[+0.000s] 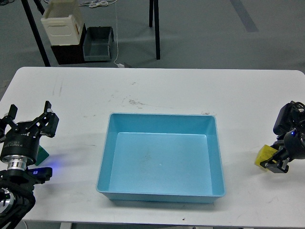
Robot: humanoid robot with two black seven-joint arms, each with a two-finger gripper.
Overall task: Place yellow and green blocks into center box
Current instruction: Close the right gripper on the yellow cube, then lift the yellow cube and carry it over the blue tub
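Blue tray (161,195) at table (157,90) centre, both blocks outside.
Left gripper (29,119) spread above green block (44,153); right gripper (278,164) clasps yellow block (263,155).

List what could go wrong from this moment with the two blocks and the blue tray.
1. The green block is mostly hidden behind the left gripper, so its fingers may miss it or nudge it toward the near table edge.
2. The yellow block sits near the table's right edge at the right gripper; a slip could send it off.
3. A low carry may catch the tray wall.
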